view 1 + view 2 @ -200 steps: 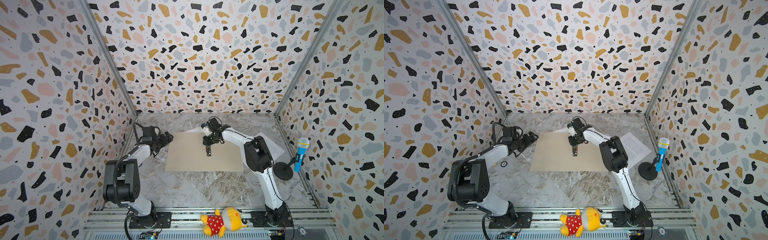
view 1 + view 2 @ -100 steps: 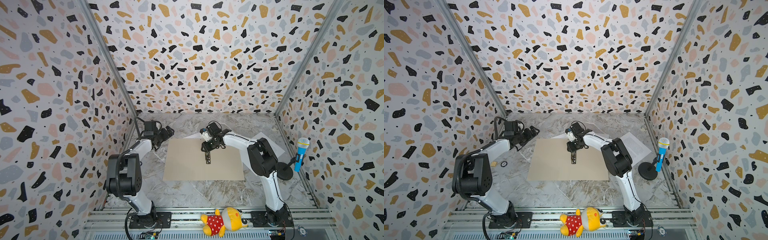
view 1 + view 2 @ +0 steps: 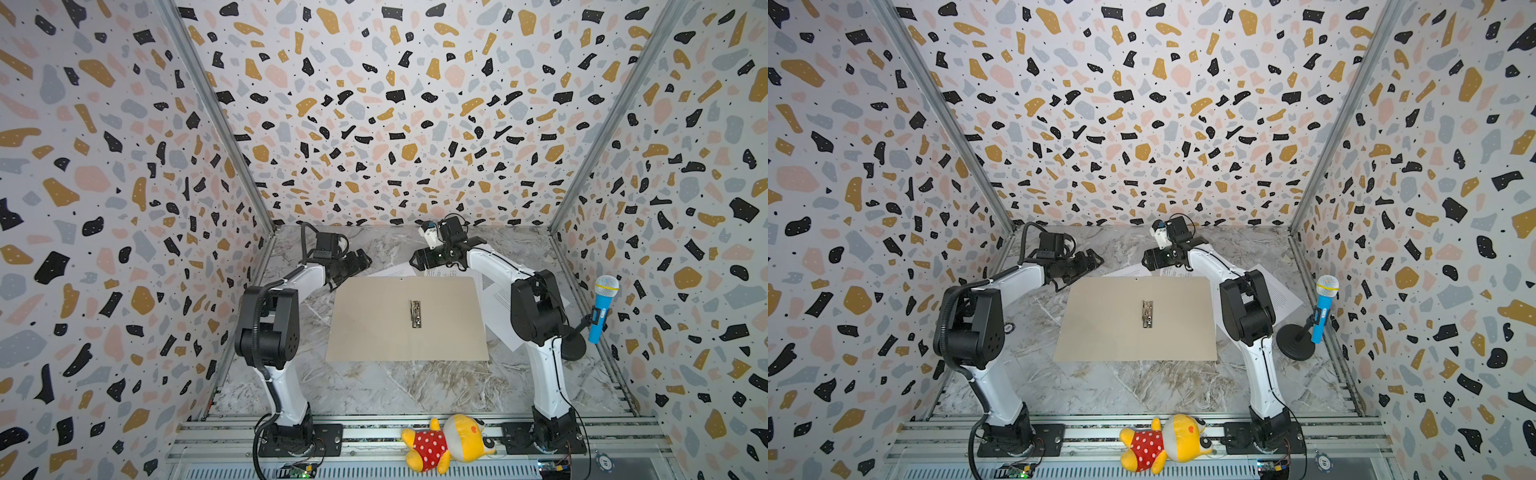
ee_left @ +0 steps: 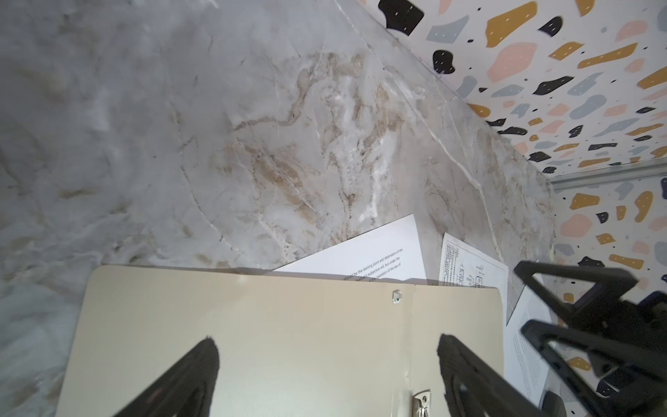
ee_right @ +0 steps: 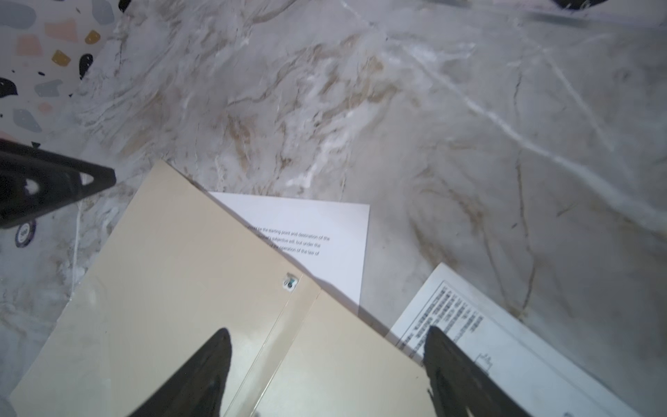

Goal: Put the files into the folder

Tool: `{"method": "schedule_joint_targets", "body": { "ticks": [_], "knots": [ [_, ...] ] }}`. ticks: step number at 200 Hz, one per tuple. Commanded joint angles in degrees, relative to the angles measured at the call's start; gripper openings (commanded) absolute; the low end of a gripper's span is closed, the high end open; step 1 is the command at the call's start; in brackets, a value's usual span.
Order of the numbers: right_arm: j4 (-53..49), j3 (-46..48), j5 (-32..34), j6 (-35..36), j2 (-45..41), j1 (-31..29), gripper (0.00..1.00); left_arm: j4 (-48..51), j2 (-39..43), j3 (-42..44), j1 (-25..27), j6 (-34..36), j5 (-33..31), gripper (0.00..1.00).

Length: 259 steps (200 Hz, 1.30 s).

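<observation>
The folder point(image 3: 407, 320) lies open and flat on the marble table point(image 3: 395, 386), its clip point(image 3: 414, 313) at the spine; the files point(image 4: 364, 252) poke out from beneath its far edge, and another sheet point(image 3: 497, 298) seems tucked under its right edge; the left gripper point(image 4: 325, 346) hovers spread and empty near its far left corner; the right gripper point(image 5: 325, 335), also spread and empty, hovers over its far edge.
</observation>
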<state>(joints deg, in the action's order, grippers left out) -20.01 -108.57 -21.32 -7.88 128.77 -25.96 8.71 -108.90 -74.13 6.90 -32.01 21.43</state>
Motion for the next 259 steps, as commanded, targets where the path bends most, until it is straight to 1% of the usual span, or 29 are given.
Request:
{"method": "schedule_joint_targets", "body": {
  "ticks": [1,37,71,106,142,167,183,190,214,244,259],
  "knots": [
    [-1.0,-5.28,-3.62,-0.19,4.31,-0.1,0.86,3.6,-2.37,-2.52,0.79,2.11,-1.6,0.94],
    [-2.36,-11.97,-7.49,-0.5,10.55,-0.09,0.85,5.47,-3.73,-3.48,1.61,3.07,-2.64,0.93],
    [-2.64,-13.86,-8.78,-1.53,13.63,-0.07,0.84,6.41,-5.22,-4.48,2.05,3.71,-2.7,0.91],
    [-5.36,-13.95,-10.11,-3.2,15.23,-0.06,0.81,6.91,-7.84,-7.94,2.24,3.78,-2.43,0.89],
    [-7.26,-11.77,-14.54,-5.49,14.99,-0.32,0.78,6.79,-9.65,-8.79,2.53,3.79,-1.52,0.87],
    [-6.96,-9.62,-15.09,-6.24,13.58,-0.59,0.77,6.07,-9.08,-8.05,2.58,3.91,-2.23,0.86],
    [-6.67,-8.97,-14.65,-6.86,12.89,-0.43,0.78,6.27,-8.29,-8.51,2.43,4.81,-4.59,0.87],
    [-6.54,-8.72,-14.38,-7.17,12.67,-0.34,0.78,6.49,-8.3,-9.25,2.17,5.26,-5.29,0.87],
    [-6.23,-8.56,-13.98,-7.33,11.82,-0.14,0.78,9.28,-10.06,-13.61,0.57,6.77,-4.74,0.87],
    [-6.69,-8.66,-16.23,-5.94,11.58,-0.06,0.77,10.15,-11.37,-17.06,-0.39,9.14,-4.73,0.87],
    [-7.48,-8.45,-15.42,-5.24,11.59,-0.06,0.77,11.0,-12.69,-18.77,-0.56,10.78,-4.98,0.87]
  ]
}}
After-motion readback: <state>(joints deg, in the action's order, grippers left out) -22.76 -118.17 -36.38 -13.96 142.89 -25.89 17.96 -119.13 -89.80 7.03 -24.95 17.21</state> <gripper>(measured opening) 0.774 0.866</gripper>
